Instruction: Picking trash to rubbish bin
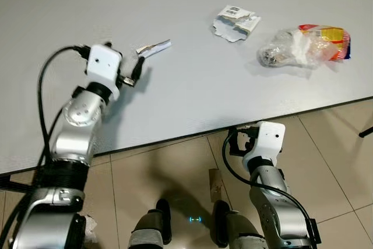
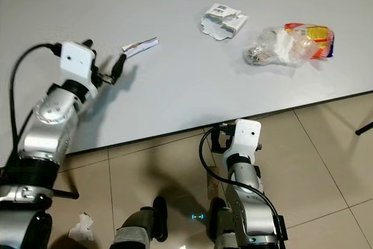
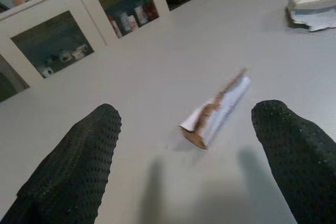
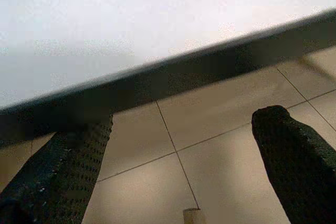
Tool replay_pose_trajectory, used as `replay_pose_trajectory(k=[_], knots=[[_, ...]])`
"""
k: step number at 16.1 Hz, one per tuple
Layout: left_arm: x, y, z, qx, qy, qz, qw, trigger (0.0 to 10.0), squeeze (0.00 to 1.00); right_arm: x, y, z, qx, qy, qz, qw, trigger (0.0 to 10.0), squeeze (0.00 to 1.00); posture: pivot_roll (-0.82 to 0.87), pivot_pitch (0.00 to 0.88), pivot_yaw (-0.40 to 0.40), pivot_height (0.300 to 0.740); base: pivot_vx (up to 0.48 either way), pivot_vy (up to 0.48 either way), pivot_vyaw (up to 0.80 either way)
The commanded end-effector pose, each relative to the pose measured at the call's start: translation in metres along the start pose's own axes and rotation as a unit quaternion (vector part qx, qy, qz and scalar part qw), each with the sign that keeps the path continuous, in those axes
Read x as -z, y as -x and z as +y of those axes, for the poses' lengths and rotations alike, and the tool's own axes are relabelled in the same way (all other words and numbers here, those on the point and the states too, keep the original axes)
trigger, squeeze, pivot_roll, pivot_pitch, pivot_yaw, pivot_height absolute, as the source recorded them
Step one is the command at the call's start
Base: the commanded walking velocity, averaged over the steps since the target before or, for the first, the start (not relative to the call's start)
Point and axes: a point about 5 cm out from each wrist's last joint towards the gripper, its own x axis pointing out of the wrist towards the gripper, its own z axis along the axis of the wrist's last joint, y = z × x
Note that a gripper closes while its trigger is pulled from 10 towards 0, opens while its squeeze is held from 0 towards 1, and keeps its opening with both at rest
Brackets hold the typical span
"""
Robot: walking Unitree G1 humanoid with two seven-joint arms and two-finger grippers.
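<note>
Three pieces of trash lie on the grey table (image 1: 192,97) in the left eye view: a small rolled paper scrap (image 1: 154,48), a torn white wrapper (image 1: 235,23) further along, and a clear plastic bag with a red and yellow packet (image 1: 305,45) beyond that. The left gripper (image 1: 133,69) hangs over the table just beside the paper scrap, not touching it. The right gripper (image 1: 238,141) sits below the table's near edge, over the tiled floor (image 1: 332,161).

The right eye view gives the same layout, plus a crumpled white tissue (image 2: 81,225) on the floor by the robot's left leg.

In the left wrist view, the fingers (image 3: 79,166) are spread wide and hold nothing; the paper scrap (image 3: 215,111) lies on the table between and just ahead of them, brownish along one edge. The torn wrapper (image 3: 314,4) lies well beyond it. A white cabinet with glass doors (image 3: 79,22) stands past the table.

In the right wrist view, the fingers (image 4: 299,163) are likewise parted and empty, under the table's dark edge (image 4: 173,80) and above beige tiles.
</note>
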Motion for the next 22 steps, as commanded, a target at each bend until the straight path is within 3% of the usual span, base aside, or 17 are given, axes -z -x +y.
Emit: replay_pose_trajectory(k=[1,8,10,13,14,15,18,22], knots=[[0.006,0.001,0.006,-0.004,-0.007,0.017,1.0,10.0,0.0,0.006,0.006,0.008,-0.004,-0.017,0.016,1.0,10.0,0.0,0.0,0.309,0.059,0.74,0.0,0.0,0.0],[-0.005,-0.017,0.02,0.052,-0.055,0.019,0.997,10.0,0.0,0.006,0.018,0.006,-0.002,-0.016,0.024,1.0,10.0,0.0,-0.02,0.35,0.053,0.74,0.0,0.0,0.0],[-0.015,-0.023,0.033,0.026,-0.034,0.005,0.999,10.0,0.0,0.006,0.018,0.009,-0.004,-0.018,0.025,1.0,10.0,0.0,-0.02,0.346,0.051,0.74,0.0,0.0,0.0],[-0.021,-0.026,0.041,0.038,-0.026,-0.002,0.999,10.0,0.0,0.004,0.015,0.012,-0.01,-0.02,0.023,0.999,10.0,0.0,0.0,0.323,0.053,0.74,0.0,0.0,0.0],[-0.022,-0.028,0.044,0.025,-0.03,0.002,0.999,10.0,0.0,0.004,0.014,0.013,-0.012,-0.019,0.022,1.0,10.0,0.0,0.0,0.317,0.056,0.74,0.0,0.0,0.0],[-0.013,-0.03,0.047,-0.005,-0.035,0.035,0.999,10.0,0.0,0.003,0.012,0.014,-0.014,-0.019,0.019,1.0,10.0,0.0,0.0,0.306,0.063,0.74,0.0,0.0,0.0],[-0.007,-0.029,0.016,0.083,-0.045,0.025,0.995,10.0,0.0,0.0,0.011,0.011,-0.007,-0.021,0.014,1.0,10.0,0.0,-0.01,0.309,0.064,0.74,0.0,0.0,0.0],[-0.014,-0.039,0.035,0.05,-0.05,0.045,0.996,10.0,0.0,0.0,0.016,0.009,-0.005,-0.019,0.015,1.0,10.0,0.0,-0.01,0.338,0.063,0.74,0.0,0.0,0.0]])
